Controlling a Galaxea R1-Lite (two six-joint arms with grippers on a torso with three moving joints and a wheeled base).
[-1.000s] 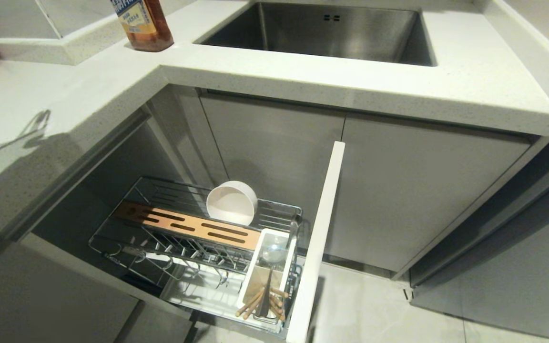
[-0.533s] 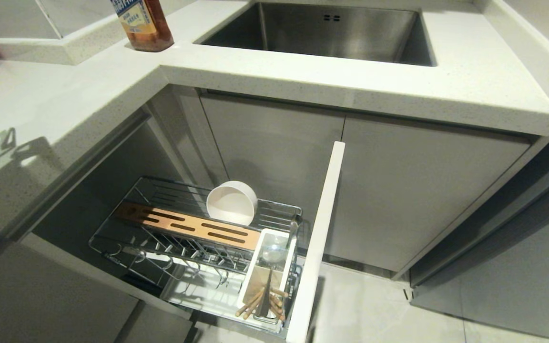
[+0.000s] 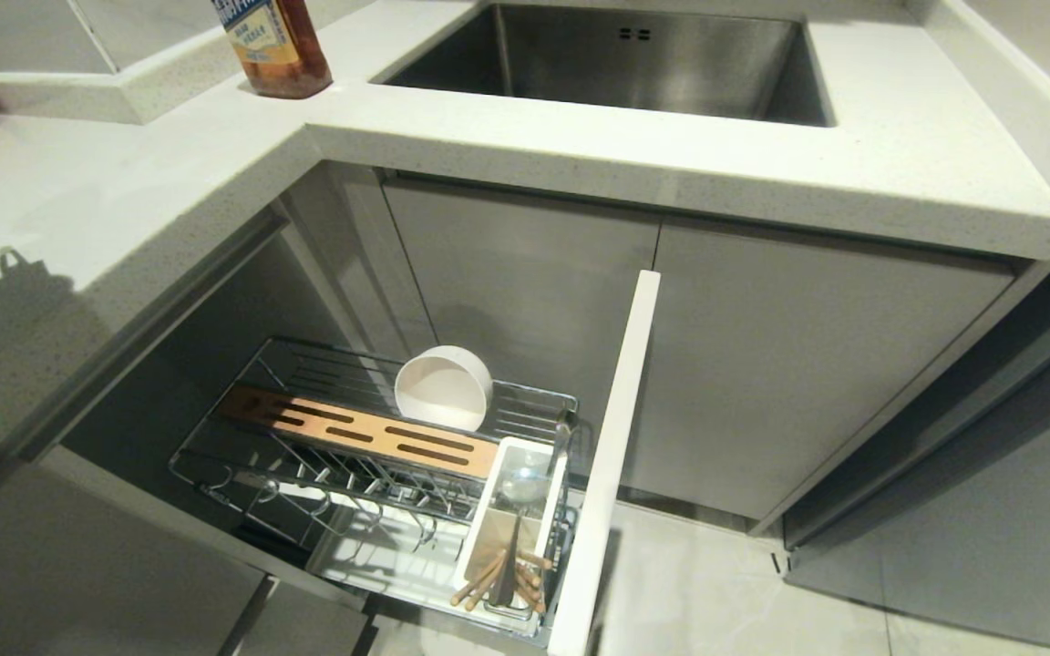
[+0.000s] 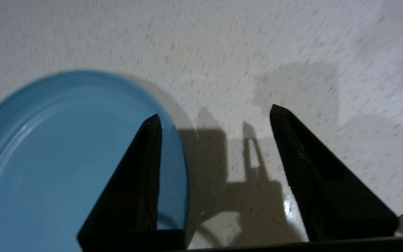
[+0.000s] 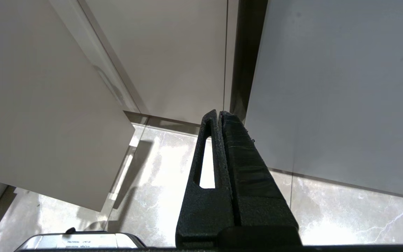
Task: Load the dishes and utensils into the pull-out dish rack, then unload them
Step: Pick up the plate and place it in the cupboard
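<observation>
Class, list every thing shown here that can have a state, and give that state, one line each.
Chrome wire pull-out dish rack: pulled out.
Cream-white round bowl: on edge in the rack.
Light wooden chopsticks: in the white holder.
Light-blue oval plate: flat on the counter.
Left gripper: open.
Right gripper: shut, empty.

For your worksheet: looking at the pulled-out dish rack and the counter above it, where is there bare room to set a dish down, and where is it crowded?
Free: the prong rows between the wood-coloured strip and the rack's near edge; the counter between the bottle and the rack opening. Crowded: the white utensil holder, packed with chopsticks, and the rack's far side, where the bowl stands.
</observation>
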